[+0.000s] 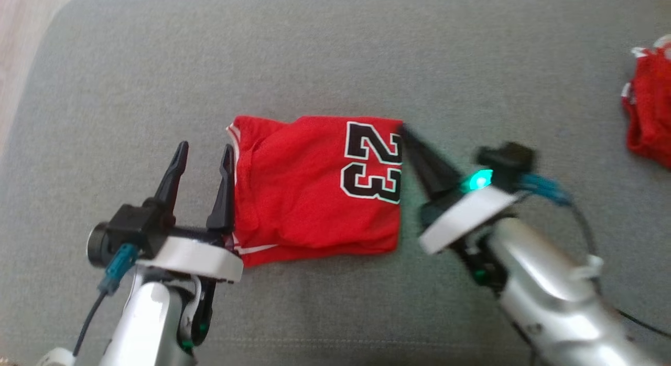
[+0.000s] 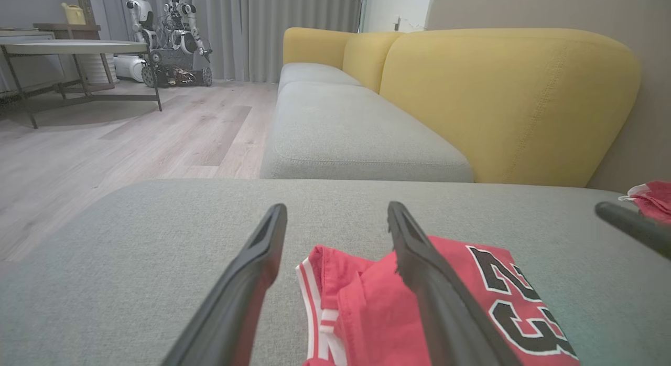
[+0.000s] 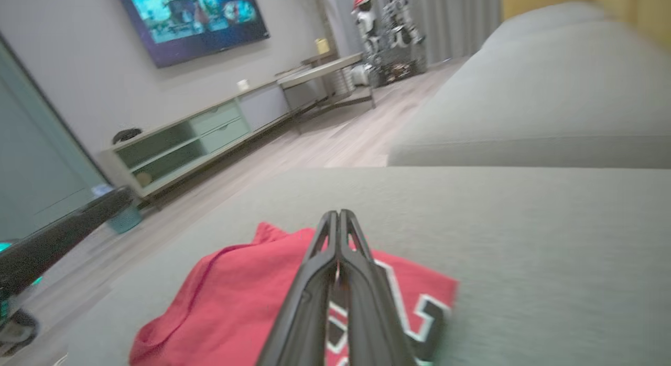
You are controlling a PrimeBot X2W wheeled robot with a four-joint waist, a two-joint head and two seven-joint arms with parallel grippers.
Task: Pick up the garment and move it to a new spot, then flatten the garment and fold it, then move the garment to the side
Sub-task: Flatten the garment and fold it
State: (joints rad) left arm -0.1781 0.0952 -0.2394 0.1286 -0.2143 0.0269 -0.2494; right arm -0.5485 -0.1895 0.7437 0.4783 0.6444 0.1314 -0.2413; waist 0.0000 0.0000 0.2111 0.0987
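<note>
Red shirt [image 1: 314,187] lies folded into a rough rectangle at the middle of a grey cushion [image 1: 335,51]. Its black "23" print faces up by the 3 o'clock edge, turned on its side in the head view. Red-and-white striped trim shows along the 9 o'clock edge and at the 7 o'clock corner.

At the shirt's 9 o'clock side sits the left end effector [image 1: 206,147], fingers spread wide and pointing to 12 o'clock, with nothing between them. Its inner finger runs along the shirt's edge and its outer finger is over bare cushion; I cannot tell whether the inner one touches the cloth.

The right end effector [image 1: 404,129] comes in from 4 o'clock, blurred, with its fingers pressed together. Its tips are at the shirt's 2 o'clock corner, just beside the "23"; I cannot tell if any cloth is caught there.

Well apart, at the head view's 3 o'clock edge, lies another red cloth [image 1: 650,114] with white edging. The left wrist view shows a yellow backrest [image 2: 508,104] beyond the cushion and a wood floor [image 2: 131,135] at 10 o'clock.
</note>
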